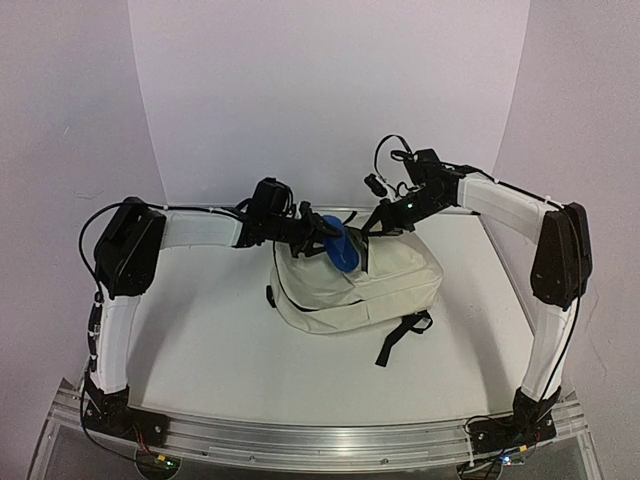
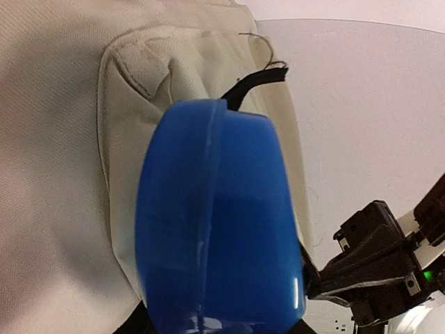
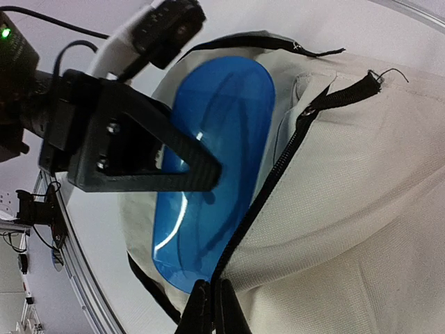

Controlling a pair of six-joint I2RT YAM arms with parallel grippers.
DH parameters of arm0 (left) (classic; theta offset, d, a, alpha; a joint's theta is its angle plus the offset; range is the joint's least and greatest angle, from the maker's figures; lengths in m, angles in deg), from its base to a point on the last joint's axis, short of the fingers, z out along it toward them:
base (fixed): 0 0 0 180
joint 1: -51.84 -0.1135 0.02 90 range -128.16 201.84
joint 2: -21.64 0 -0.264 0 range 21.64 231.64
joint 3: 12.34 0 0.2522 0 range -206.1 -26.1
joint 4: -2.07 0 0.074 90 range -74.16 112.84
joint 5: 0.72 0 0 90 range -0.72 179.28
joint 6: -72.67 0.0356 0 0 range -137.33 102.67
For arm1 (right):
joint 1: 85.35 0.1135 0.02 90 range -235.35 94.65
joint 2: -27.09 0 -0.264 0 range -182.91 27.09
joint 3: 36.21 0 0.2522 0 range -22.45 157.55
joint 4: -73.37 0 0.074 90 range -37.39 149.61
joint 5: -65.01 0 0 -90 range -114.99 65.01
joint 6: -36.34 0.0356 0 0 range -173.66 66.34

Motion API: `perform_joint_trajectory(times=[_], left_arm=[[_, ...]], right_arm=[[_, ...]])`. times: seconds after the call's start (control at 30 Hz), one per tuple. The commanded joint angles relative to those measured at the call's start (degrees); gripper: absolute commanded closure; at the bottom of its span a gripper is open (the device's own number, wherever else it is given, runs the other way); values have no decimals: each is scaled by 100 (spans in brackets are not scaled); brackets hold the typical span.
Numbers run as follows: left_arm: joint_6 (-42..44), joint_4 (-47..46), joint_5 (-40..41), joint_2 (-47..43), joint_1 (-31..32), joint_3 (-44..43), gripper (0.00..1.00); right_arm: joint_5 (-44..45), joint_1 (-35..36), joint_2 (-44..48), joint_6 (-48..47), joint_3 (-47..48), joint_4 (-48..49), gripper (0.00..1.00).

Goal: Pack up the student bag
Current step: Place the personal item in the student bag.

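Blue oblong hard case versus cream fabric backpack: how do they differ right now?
The glossy blue oblong hard case is small and rigid; the cream fabric backpack is large, soft and creased. The case is held off the table by the left gripper; the backpack lies on it, unzipped. Shared: each is gripped, the backpack's zipper edge by the shut right gripper.

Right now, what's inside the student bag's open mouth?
The blue pencil case, gripped by the left fingers, is just outside the open mouth of the student bag. The case and cream fabric hide anything inside.
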Motion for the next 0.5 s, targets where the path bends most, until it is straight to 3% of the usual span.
perform_joint_trajectory(times=[0.0, 0.27, 0.47], left_arm=[[-809, -1227, -617, 292, 154, -382, 86], [-1516, -1848, -1281, 902, 225, -677, 88], [-1714, -2258, -1504, 527, 297, 84, 89]], right_arm=[[-195, 36, 193, 57, 309, -11, 100], [-186, 93, -3, 89, 522, 21, 100], [-20, 97, 14, 4, 454, 37, 100]])
